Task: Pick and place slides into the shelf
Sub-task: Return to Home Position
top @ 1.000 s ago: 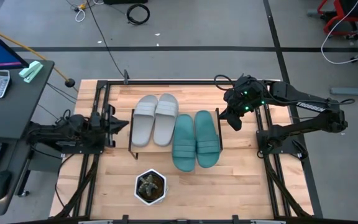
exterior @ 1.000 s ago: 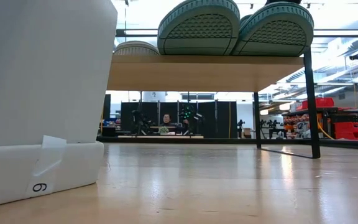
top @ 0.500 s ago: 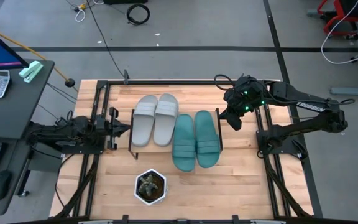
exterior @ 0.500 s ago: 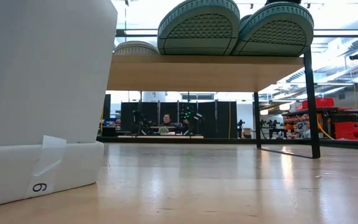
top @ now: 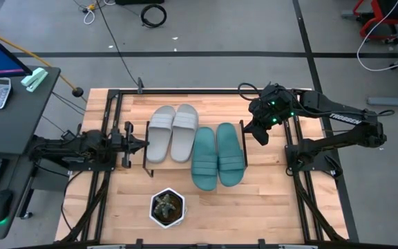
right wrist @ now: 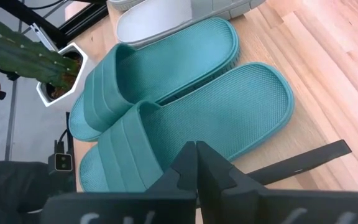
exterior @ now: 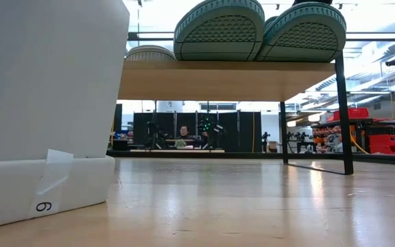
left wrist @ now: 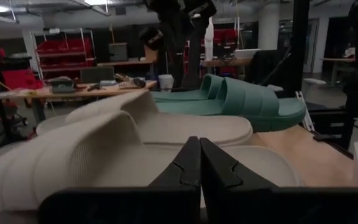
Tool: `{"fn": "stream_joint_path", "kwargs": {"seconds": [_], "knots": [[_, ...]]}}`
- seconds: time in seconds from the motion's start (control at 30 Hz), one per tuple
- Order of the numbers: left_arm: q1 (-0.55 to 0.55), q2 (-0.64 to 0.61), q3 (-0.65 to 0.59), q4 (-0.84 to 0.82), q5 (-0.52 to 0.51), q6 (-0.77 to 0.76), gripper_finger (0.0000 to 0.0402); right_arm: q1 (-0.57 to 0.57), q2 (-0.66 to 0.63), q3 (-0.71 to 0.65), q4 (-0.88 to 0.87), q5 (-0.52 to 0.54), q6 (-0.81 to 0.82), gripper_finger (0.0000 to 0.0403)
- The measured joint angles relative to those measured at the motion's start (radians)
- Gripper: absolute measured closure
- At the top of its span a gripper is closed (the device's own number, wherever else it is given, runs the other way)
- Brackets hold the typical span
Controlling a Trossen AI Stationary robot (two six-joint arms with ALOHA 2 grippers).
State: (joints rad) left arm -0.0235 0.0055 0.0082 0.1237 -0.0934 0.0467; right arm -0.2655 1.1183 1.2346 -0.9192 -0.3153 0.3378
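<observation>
All four slides sit on the shelf [exterior: 232, 79]: grey pair [top: 173, 131] on the left arm's side, teal pair [top: 218, 155] touching beside it, ends overhanging the near edge. The only change in the last second is that the left gripper [top: 140, 145] creeps slightly toward the shelf's end. The right gripper [top: 260, 133] hasn't moved. Both grippers are closed tight and empty. We judge placing done, only homing left.

Identify the teal-green slides [top: 230, 153] by their fine mesh-textured footbeds and ribbed straps; the light grey slides [top: 184, 131] are ribbed likewise; the shelf [exterior: 228, 80] is pale wood on black legs; the tabletop [top: 268, 194] shows light planks; the pot [top: 153, 209] is white, its plant [top: 167, 205] dark green.
</observation>
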Motion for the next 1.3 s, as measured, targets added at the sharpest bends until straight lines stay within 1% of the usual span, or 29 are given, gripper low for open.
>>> {"fn": "stream_joint_path", "kwargs": {"seconds": [0.2,0.43,0.67,0.8,0.97,1.1,1.2,1.3], "knots": [[0.0,0.0,0.0,-0.033,-0.007,-0.031,0.0399,0.0,0.0,0.0,0.0,0.0,-0.001,0.0403],[0.0,0.0,0.0,-0.032,-0.018,-0.043,0.0393,0.0,0.0,0.0,0.0,0.0,-0.023,0.0403],[0.0,0.0,0.0,-0.04,-0.019,-0.141,0.0381,0.0,-0.006,-0.002,-0.027,0.001,-0.027,0.0403],[0.0,0.0,-0.001,-0.04,-0.019,-0.132,0.0378,0.014,-0.026,-0.002,-0.026,0.018,-0.031,0.0403],[0.0,0.0,-0.001,-0.04,-0.019,-0.141,0.0384,0.061,-0.077,-0.002,-0.046,0.106,-0.096,0.0403],[0.0,0.0,-0.001,-0.04,-0.019,-0.14,0.0389,0.088,-0.131,-0.01,-0.06,0.154,-0.138,0.0403],[0.0,0.0,-0.001,-0.04,-0.019,-0.14,0.039,0.103,-0.205,-0.082,-0.033,0.158,-0.137,0.0403],[0.0,0.0,-0.001,-0.04,-0.019,-0.14,0.0385,0.132,-0.319,-0.199,0.056,0.154,-0.111,0.0403]]}}
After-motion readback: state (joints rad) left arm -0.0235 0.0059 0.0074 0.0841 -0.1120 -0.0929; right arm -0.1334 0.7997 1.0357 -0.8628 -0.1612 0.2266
